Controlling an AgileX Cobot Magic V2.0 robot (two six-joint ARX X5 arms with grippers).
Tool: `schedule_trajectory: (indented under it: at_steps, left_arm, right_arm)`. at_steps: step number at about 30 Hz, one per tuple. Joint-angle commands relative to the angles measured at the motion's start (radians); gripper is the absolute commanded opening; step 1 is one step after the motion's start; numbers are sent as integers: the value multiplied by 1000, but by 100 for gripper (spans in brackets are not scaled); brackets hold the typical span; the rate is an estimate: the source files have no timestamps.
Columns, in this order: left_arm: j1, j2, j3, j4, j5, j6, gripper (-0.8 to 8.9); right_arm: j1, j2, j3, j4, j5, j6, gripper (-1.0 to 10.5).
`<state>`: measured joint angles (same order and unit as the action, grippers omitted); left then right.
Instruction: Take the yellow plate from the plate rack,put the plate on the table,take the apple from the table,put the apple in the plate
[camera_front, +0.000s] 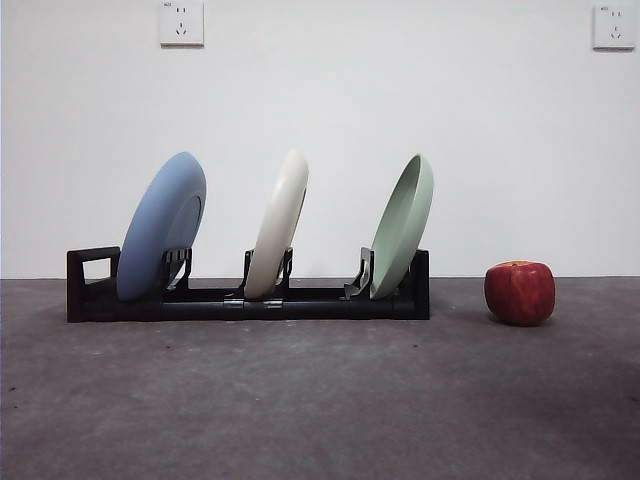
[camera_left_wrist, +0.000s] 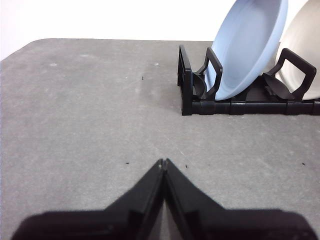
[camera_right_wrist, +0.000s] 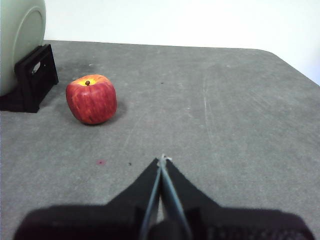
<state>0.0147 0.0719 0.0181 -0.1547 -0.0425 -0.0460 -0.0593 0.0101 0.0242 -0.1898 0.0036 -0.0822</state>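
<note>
Resting above the bare desk (camera_left_wrist: 75, 125), my left pincer (camera_left_wrist: 164, 161) has its two jaws pressed together with nothing between them; it points toward the handle end of the plate rack (camera_front: 250, 303), with open desk between tip and rack. My right pincer (camera_right_wrist: 162, 158) is likewise closed tip to tip, empty, and hovers over the desk a short way from the apple (camera_front: 520, 292). The plate rack lies lengthwise across the desk, near its far edge, which meets a white wall. Three plates stand on edge in the rack, each leaning the same way between a pair of prongs: the light blue plate (camera_front: 160, 240) nearest the squared loop handle, the yellow plate (camera_front: 278, 225) in the middle slot, and the pale green plate (camera_front: 403, 227) at the opposite end. The apple sits on the desk just beyond the green-plate end of the rack, apart from it, stem dimple upward. Neither pincer touches any object. Two wall sockets are mounted high on the wall.
</note>
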Motion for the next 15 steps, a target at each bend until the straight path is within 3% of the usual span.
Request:
schedule_trajectory:
  at_steps: [1,4,12,15]
  left_arm:
    - [-2,0,-10,6,-2,-3,-3]
    - [-2,0,-10,6,-2,-3,-3]
    - [-2,0,-10,10,0,-17,-4]
    - [-2,0,-10,19,44,-52,-4]
  right_arm:
    - [0,-1,-9,8,-1,11,1]
    - [0,-1,-9,8,-9,16,1]
    - [0,-1,-9,3,-15,222,1]
    - [0,-1,-9,4,-15,295,1]
